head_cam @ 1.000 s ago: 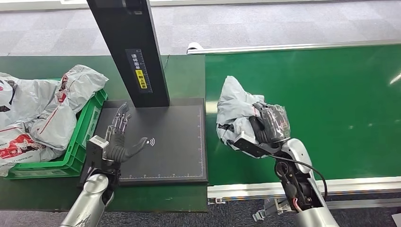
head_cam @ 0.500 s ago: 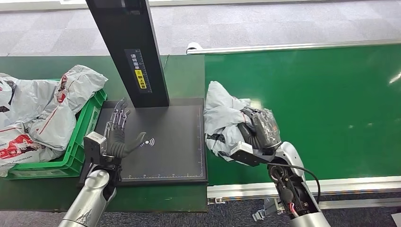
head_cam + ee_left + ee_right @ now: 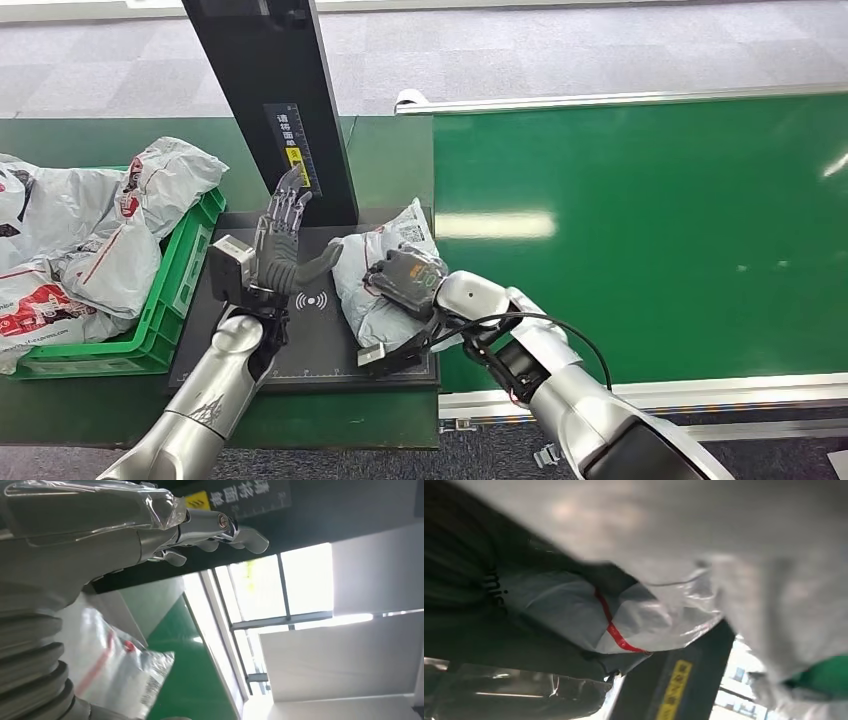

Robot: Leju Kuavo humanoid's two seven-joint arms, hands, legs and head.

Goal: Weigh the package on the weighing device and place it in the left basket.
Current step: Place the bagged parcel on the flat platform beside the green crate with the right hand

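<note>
Head view: the grey package (image 3: pixel 378 275) sits left of centre in the frame, on the right half of the black weighing device (image 3: pixel 320 345). The right hand (image 3: pixel 408 280) lies over the package with its fingers curled onto the wrinkled plastic, holding it; the hand hides the bag's middle, and whether the bag's weight fully rests on the plate cannot be told. The left hand (image 3: pixel 283 250) is raised just left of the package, fingers straight and spread, thumb reaching toward the bag, holding nothing. The black post (image 3: pixel 275 100) rises behind it and is cut off at the top edge. At the left edge, the green basket (image 3: pixel 170 290) is heaped with grey bags (image 3: pixel 90 230) that spill past the frame. The green conveyor belt (image 3: pixel 650 230) fills the right half, bare.

Left wrist view: the left hand (image 3: pixel 120 535) shows straight fingers at upper left; the package (image 3: pixel 125 670) lies blurred at lower left.

Right wrist view: the package (image 3: pixel 624 615), with its red stripe, is pressed close against the lens and blurred; the post (image 3: pixel 674 685) with a yellow label stands at lower centre.
</note>
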